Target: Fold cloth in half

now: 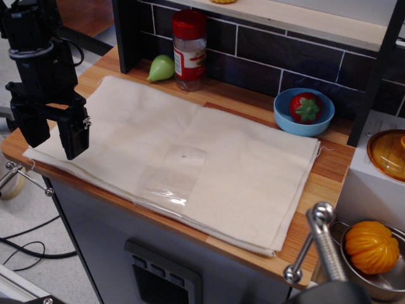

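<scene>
Black and boxy, the gripper [56, 130] hung at the far left, its two fingers [74, 136] pointing down with a clear gap between them, jaws apart and holding nothing. It sat over the left end of the cloth [183, 161], right by that left edge; whether the fingertips touched the fabric, I could not tell.

Moving right, the cloth lay spread flat across the wooden bench [329, 168], a big cream rectangle covering most of the top. A shiny clear tape patch [172, 177] showed near its front edge, about midway along. A faint crease ran across the fabric near the middle. Its right end stopped short of the bench's right edge, with a loose thread sticking out at the far corner.

Behind the cloth, against the dark tiled wall, a green pear [161, 68] sat just beside a clear jar with a red lid [189, 50], both near the cloth's back edge. Further right, a blue bowl [304, 113] held a toy strawberry [305, 106], just off the cloth's back right corner.

At the far right, lower down, an orange toy [371, 246] rested in a metal pot [386, 285], well apart from the cloth.
</scene>
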Controlling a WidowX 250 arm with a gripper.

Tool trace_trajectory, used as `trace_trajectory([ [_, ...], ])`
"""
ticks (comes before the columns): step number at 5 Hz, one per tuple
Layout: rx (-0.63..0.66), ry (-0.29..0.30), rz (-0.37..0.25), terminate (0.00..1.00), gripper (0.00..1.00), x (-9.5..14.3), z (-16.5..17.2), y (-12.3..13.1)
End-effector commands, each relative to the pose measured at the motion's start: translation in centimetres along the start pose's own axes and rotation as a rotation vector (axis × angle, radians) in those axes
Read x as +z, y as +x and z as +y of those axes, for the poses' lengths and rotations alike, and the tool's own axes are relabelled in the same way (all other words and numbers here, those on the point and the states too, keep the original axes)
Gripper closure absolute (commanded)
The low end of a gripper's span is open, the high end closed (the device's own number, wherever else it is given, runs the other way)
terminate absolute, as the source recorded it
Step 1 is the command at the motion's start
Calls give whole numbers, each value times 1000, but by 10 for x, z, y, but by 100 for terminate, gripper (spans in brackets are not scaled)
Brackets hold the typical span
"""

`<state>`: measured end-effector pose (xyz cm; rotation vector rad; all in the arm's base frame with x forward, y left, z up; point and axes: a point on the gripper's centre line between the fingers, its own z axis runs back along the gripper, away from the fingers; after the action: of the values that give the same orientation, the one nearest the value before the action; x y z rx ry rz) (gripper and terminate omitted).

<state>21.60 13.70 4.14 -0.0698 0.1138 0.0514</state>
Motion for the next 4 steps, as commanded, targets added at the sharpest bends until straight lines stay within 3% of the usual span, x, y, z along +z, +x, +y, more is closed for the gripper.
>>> trace_trajectory([
  [1,0,0,0,0,0,0,0,0],
  [2,19,-15,-21,0,0,15,16,20],
  [4,20,0,-150,0,0,15,51,78],
])
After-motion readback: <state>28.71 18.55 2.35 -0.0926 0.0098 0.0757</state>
